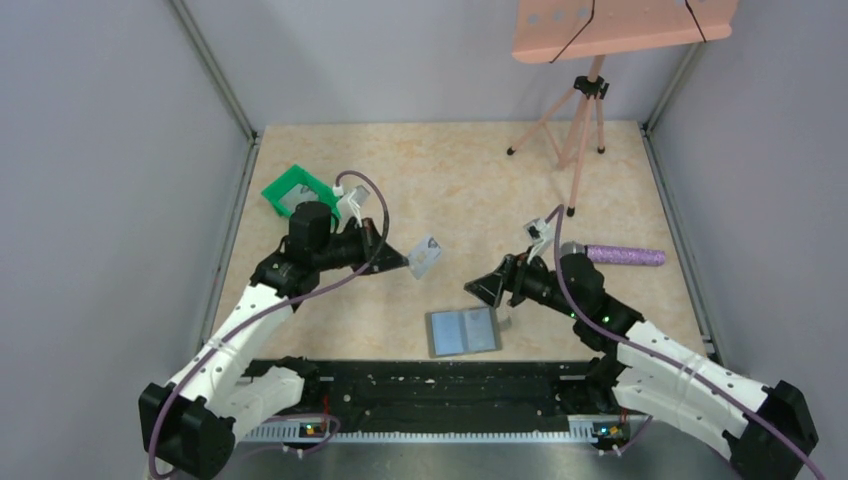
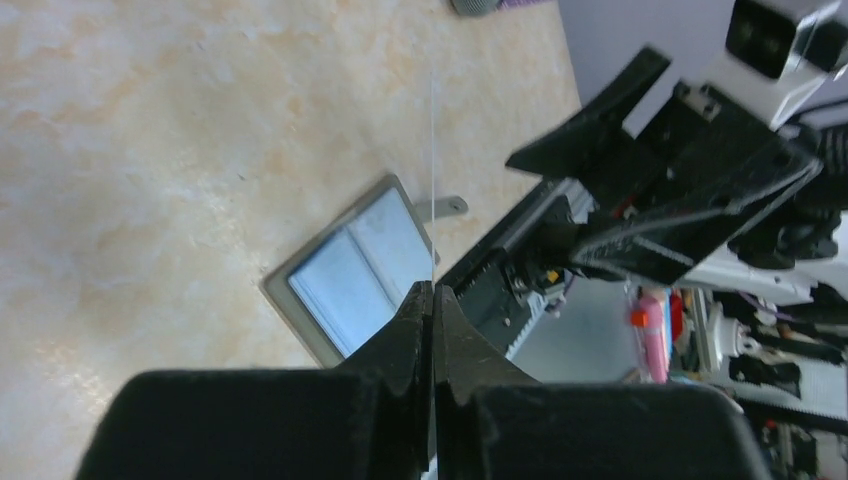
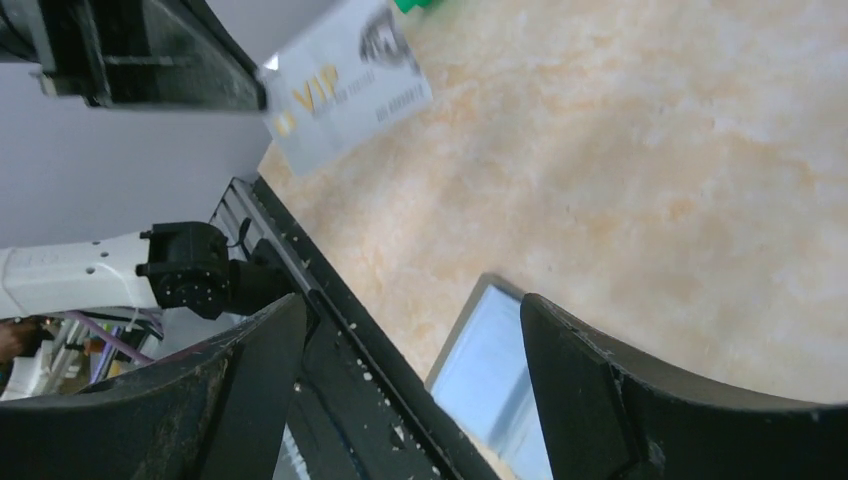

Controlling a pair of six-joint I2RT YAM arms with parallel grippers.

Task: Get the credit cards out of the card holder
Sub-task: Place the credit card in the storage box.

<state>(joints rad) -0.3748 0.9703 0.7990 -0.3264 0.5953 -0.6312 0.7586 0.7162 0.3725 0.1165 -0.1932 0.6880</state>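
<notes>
While the card holder (image 1: 463, 332) lies opened flat on the beige marbled bench (image 1: 450, 170), close to the black front rail (image 1: 430, 385), the left pincer (image 1: 404, 262) is clamped on a grey VIP card (image 1: 426, 257) held clear of the surface. Right pincer (image 1: 484, 288): jaws spread, nothing between them, well above the bench near the holder. Grey walls (image 1: 100, 150) enclose the bench; a green bin (image 1: 296, 190), purple cylinder (image 1: 625, 255) and pink tripod (image 1: 575, 120) lie farther back.
</notes>
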